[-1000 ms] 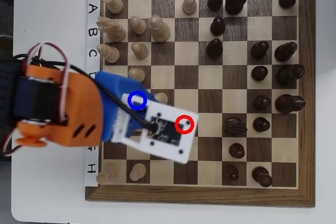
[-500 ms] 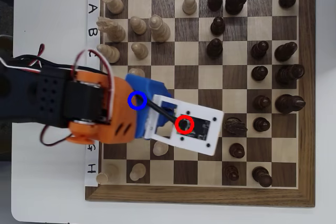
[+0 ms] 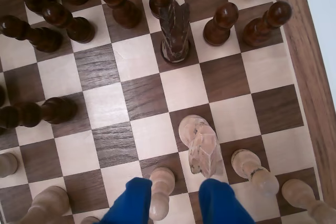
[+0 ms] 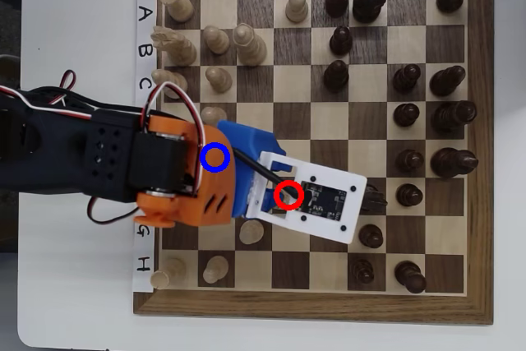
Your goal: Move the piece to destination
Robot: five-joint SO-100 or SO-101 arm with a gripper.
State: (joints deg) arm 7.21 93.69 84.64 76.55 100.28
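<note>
In the wrist view the pale pawn stands on a dark square between my two blue fingers. It looks close to the left finger, with a gap to the right one. My gripper is partly open, well above it. In the overhead view the fingertips show through the opening in the white camera mount, and the pawn is hidden under the blue gripper. A blue ring is drawn over the orange arm, and the light square under it is hidden. A red ring is drawn over the camera mount.
A pale knight stands just ahead and right of the pawn. Two pale pawns stand to the right, near the board's wooden edge. A dark knight and several dark pawns stand farther ahead.
</note>
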